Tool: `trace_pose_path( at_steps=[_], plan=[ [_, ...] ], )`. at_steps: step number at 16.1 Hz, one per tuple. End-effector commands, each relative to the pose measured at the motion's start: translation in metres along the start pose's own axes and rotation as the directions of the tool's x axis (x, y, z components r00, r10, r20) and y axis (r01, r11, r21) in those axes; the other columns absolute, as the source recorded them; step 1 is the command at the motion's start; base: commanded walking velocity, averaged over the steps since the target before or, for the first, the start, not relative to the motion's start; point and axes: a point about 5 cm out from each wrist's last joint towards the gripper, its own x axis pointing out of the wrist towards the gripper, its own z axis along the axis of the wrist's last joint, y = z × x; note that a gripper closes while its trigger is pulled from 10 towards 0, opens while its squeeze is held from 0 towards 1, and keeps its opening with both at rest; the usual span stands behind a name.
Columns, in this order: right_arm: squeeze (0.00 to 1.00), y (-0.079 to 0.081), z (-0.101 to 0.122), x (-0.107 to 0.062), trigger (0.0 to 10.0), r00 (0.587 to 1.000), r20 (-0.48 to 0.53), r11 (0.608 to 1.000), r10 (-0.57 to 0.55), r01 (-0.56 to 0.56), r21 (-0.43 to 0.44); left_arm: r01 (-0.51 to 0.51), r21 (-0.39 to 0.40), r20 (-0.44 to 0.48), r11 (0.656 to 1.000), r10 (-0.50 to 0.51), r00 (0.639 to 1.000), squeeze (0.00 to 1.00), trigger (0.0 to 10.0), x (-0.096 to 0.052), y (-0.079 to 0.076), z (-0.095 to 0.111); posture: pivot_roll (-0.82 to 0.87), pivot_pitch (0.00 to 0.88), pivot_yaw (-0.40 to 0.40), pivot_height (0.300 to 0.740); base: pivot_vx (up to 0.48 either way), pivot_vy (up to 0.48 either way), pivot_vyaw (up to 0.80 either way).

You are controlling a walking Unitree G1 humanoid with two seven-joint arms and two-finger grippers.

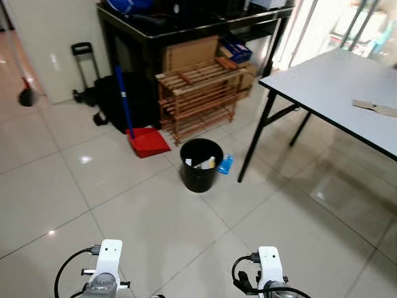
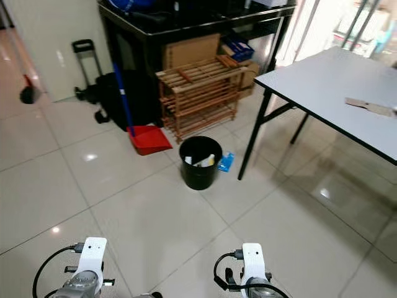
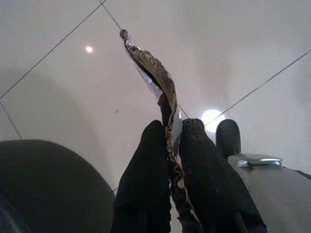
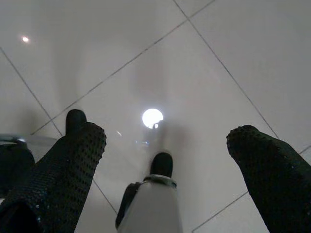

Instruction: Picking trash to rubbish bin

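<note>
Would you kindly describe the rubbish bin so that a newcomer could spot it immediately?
Start at the wooden slatted shoe rack standing against the black cabinet. On the tiled floor just in front of it, near the white table's black leg, stands the rubbish bin. It is a round, open black bucket with trash already inside, unlike the flat red dustpan beside it.

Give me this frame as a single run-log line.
left hand: shut on torn cardboard | right hand: open, empty | black bin: ahead on floor, holds trash | blue packet: on floor beside bin
</note>
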Motion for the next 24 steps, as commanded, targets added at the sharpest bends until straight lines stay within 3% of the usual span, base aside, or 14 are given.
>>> trace_pose_path(
  at_steps=[1,5,24],
  plan=[
    [0.0,-0.0043,0.0051,0.0,10.0,1.0,0.018,1.0,-0.014,0.014,0.003,-0.009,-0.01,0.002,1.0,0.01,1.0,0.0,10.0,0.0001,-0.0016,0.0021,0.0,0.053,-0.047,0.74,0.0,0.0,0.0],
    [0.0,-0.005,0.0047,-0.0002,10.0,1.0,0.019,1.0,-0.015,0.015,0.006,-0.003,-0.022,0.01,1.0,0.003,1.0,0.0,10.0,-0.0001,-0.0034,0.0031,0.0,0.061,-0.05,0.74,0.0,0.0,0.0],
    [0.0,-0.0038,0.0033,-0.0001,10.0,1.0,0.016,1.0,-0.014,0.013,0.014,0.005,-0.016,-0.004,1.0,-0.005,1.0,0.0,10.0,0.0,-0.0032,0.0016,0.0,0.066,-0.048,0.74,0.309,0.0,0.0]
  ],
)
